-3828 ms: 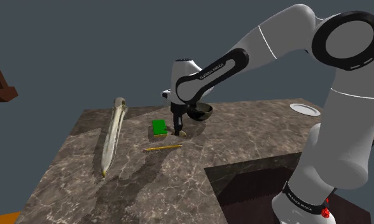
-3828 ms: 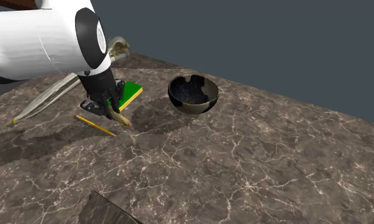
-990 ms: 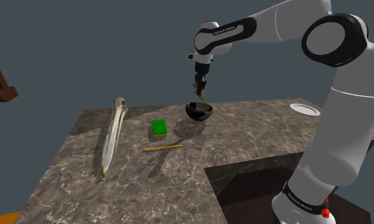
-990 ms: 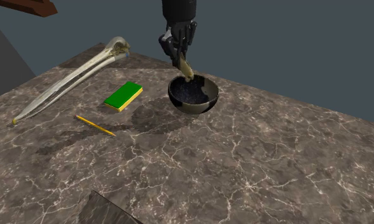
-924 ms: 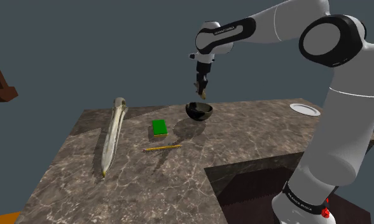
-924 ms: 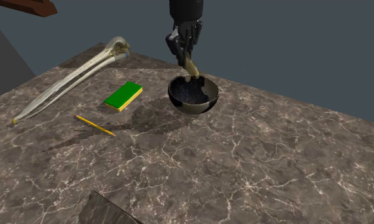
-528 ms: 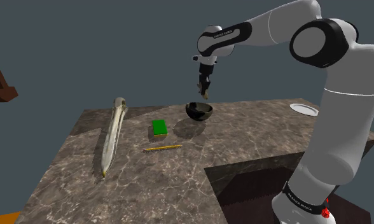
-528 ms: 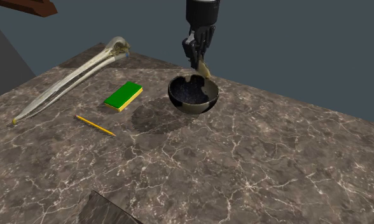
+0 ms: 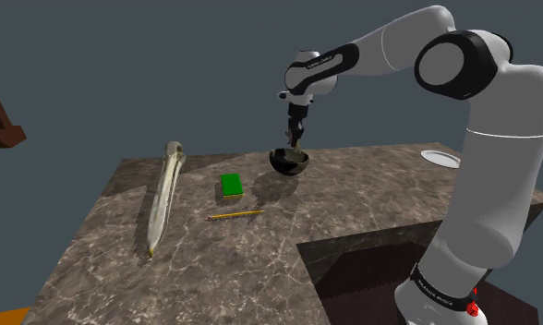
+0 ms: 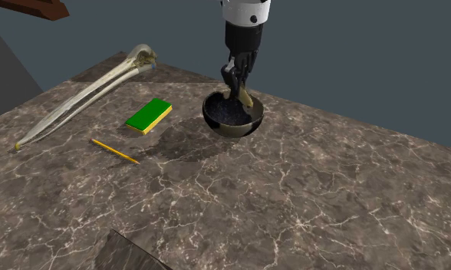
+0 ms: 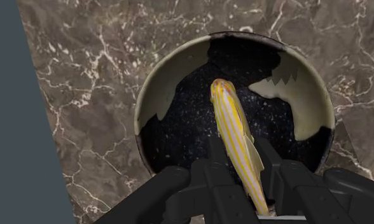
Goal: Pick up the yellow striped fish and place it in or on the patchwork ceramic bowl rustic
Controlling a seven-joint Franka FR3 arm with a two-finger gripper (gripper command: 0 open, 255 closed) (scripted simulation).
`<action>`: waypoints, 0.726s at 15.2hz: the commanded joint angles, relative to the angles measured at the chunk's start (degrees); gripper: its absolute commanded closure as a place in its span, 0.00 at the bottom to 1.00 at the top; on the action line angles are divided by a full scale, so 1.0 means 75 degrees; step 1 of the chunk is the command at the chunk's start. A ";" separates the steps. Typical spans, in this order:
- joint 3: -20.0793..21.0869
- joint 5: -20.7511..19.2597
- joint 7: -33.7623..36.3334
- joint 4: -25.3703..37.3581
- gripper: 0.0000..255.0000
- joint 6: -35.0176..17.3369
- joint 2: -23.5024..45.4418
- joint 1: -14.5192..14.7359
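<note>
Gripper (image 11: 243, 175) jaws clamped on tail half of yellow striped fish (image 11: 230, 118), head hanging inside patchwork bowl (image 11: 155, 95) near marble counter's (image 10: 293, 192) far edge. Fish looked light, stiff, slick; flat-sided mid-body pinch seemed safest.

- One yellow striped fish (image 11: 233, 133)
- One dark round bowl with beige patches (image 10: 230, 127)
- One flat green block, yellow-edged (image 10: 149, 115)
- One thin yellow pencil (image 10: 115, 151)
- One long pale beaked skull (image 10: 80, 100)
- One white plate (image 9: 442, 158)
</note>
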State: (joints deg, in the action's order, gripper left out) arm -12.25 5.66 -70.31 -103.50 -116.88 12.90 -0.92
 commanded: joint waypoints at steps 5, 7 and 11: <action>0.0016 0.0038 -0.0022 -0.0240 1.00 -0.0341 0.0100 0.0005; 0.0016 0.0038 -0.0022 -0.0240 1.00 -0.0341 0.0101 0.0005; 0.0016 0.0038 -0.0022 -0.0240 0.00 -0.0341 0.0101 0.0005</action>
State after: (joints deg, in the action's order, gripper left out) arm -12.13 5.94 -70.47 -105.30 -119.43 13.66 -0.88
